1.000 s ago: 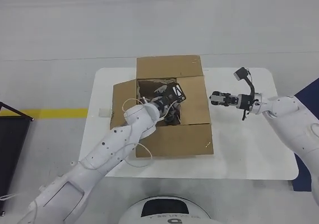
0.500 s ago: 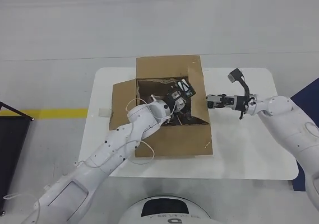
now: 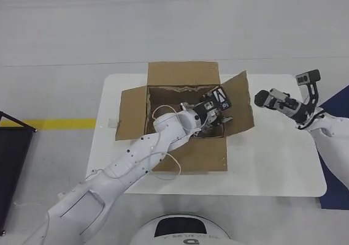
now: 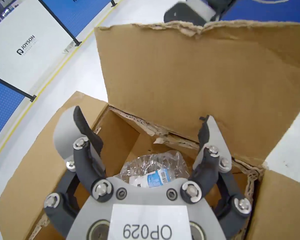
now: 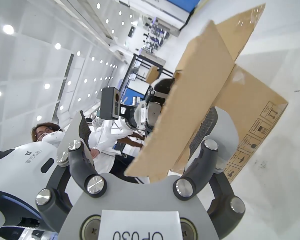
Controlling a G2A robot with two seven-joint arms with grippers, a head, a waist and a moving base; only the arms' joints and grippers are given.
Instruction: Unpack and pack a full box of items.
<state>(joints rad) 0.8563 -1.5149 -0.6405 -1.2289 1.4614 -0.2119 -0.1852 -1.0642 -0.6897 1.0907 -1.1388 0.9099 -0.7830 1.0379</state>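
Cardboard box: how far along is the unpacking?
Done: the cardboard box has its flaps open. In hand: the left gripper hangs open inside it over a clear plastic bottle; the right gripper is open just beyond the right flap. Left: the bottle is not yet gripped, so taking items out and repacking remain.

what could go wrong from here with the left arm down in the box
1. The right flap stands raised beside the left gripper. The right gripper is open, not clamped on it, so the flap might fall inward onto the left gripper.
2. The crinkled clear plastic bottle below the open left gripper looks soft, so a grasp may slip or crush it.
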